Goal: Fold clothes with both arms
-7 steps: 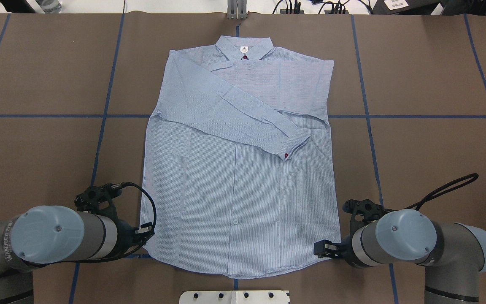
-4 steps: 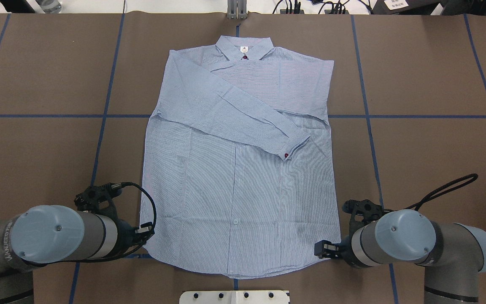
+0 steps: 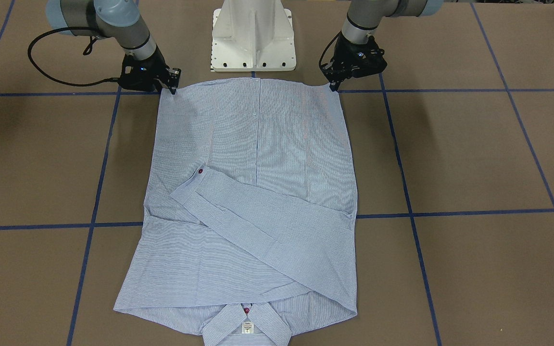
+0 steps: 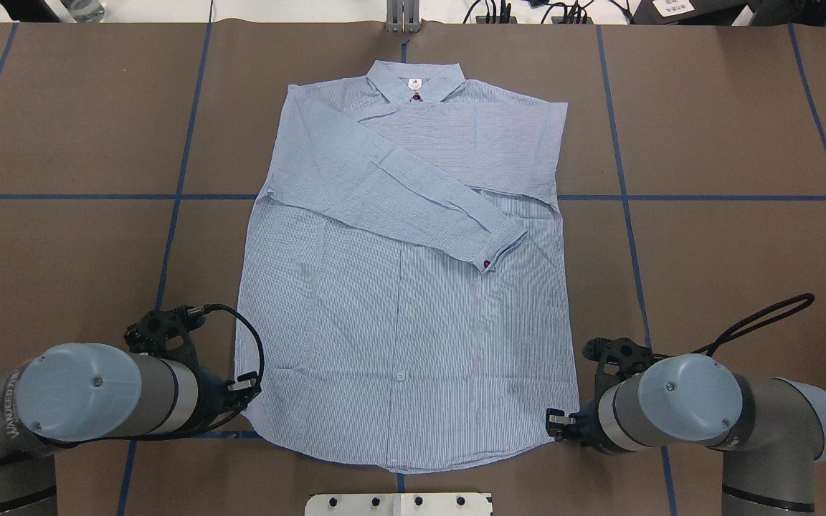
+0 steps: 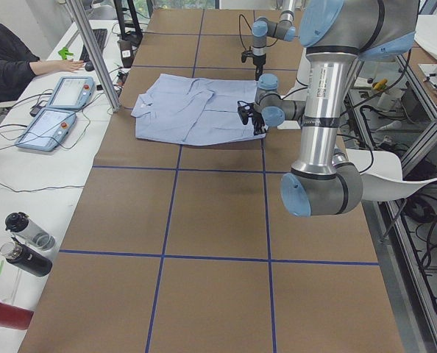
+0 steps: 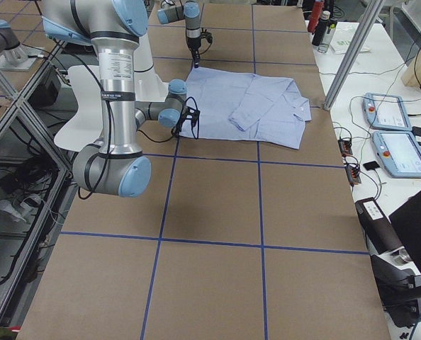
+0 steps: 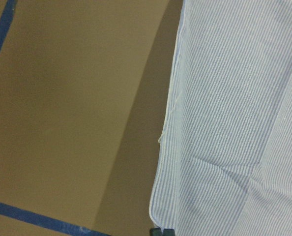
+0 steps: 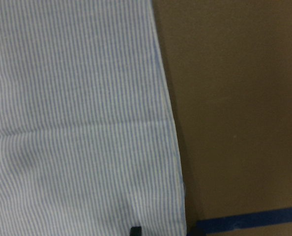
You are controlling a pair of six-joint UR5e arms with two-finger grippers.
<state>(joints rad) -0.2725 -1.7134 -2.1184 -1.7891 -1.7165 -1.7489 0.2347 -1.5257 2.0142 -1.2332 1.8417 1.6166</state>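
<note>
The blue-and-white pinstriped shirt [image 4: 406, 301] lies flat on the brown table, collar at the far side, hem toward me. Both sleeves are folded across the chest, one cuff with a red button [image 4: 486, 264] on top. My left gripper [image 4: 247, 390] sits at the hem's left corner. In the left wrist view a single dark fingertip [image 7: 161, 231] shows at the shirt's corner [image 7: 156, 216], so it looks shut on the hem. My right gripper [image 4: 555, 423] is at the hem's right corner. Its two fingertips [image 8: 135, 230] stand apart astride the shirt's edge [image 8: 178, 162].
The white pedestal base [image 3: 253, 43] stands just behind the hem. Blue tape lines [image 4: 169, 236] cross the table. An operator [image 5: 5, 51] with tablets [image 5: 57, 110] sits beyond the far side, and bottles [image 5: 23, 243] stand on the side bench.
My left gripper has barely moved and the hem's left corner is about where it was. My right gripper has stayed in place and is closing at the cloth's edge.
</note>
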